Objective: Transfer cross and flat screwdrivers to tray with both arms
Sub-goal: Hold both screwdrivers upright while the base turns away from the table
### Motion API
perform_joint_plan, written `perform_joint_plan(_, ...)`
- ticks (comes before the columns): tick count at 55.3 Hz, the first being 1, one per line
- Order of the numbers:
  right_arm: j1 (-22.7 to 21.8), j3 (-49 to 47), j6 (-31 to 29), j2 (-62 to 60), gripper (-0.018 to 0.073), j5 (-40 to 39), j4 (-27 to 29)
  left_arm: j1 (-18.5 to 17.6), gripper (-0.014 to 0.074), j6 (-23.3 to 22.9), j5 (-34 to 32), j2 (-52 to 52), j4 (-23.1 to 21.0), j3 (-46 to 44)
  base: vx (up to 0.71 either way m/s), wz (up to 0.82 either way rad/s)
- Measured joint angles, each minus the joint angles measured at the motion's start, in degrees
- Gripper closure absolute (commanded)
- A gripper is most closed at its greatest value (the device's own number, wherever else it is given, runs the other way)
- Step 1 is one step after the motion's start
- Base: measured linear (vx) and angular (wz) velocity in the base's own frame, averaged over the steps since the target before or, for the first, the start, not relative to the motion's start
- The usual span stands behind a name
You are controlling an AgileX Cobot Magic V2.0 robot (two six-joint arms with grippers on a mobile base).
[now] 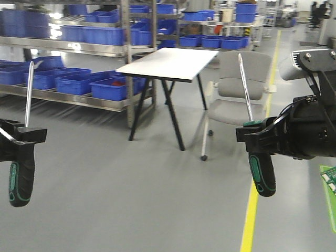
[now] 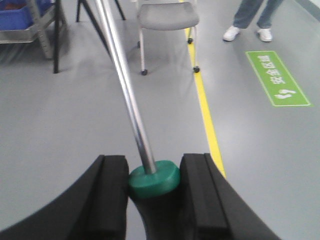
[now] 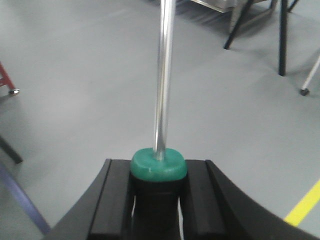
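Note:
My left gripper [image 1: 23,137] is shut on a screwdriver [image 1: 21,178] with a green and black handle, held in the air with its steel shaft pointing up. In the left wrist view the pads [image 2: 112,192] clamp its green collar [image 2: 154,178]. My right gripper [image 1: 260,137] is shut on a second green and black screwdriver [image 1: 261,173], shaft up and tilted a little left. In the right wrist view the pads [image 3: 197,200] squeeze its collar [image 3: 159,164]. I cannot tell which tip is cross and which is flat. The tray is out of view.
A white-topped table [image 1: 168,64] on black legs and a grey chair [image 1: 239,89] stand ahead. Metal shelves with blue bins [image 1: 79,81] line the left. A yellow floor line [image 1: 252,210] runs past the right arm. A person's legs [image 2: 248,20] show in the left wrist view.

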Motion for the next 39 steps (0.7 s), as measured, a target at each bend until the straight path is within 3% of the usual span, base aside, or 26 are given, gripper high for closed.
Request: perform_joint_plan(39, 0.0, 0.0, 0.0, 0.0, 0.0567, 0.0, 0.0, 0.0, 0.0599, 0.0, 0.0, 0.0, 0.0, 0.0, 0.34, -0.31)
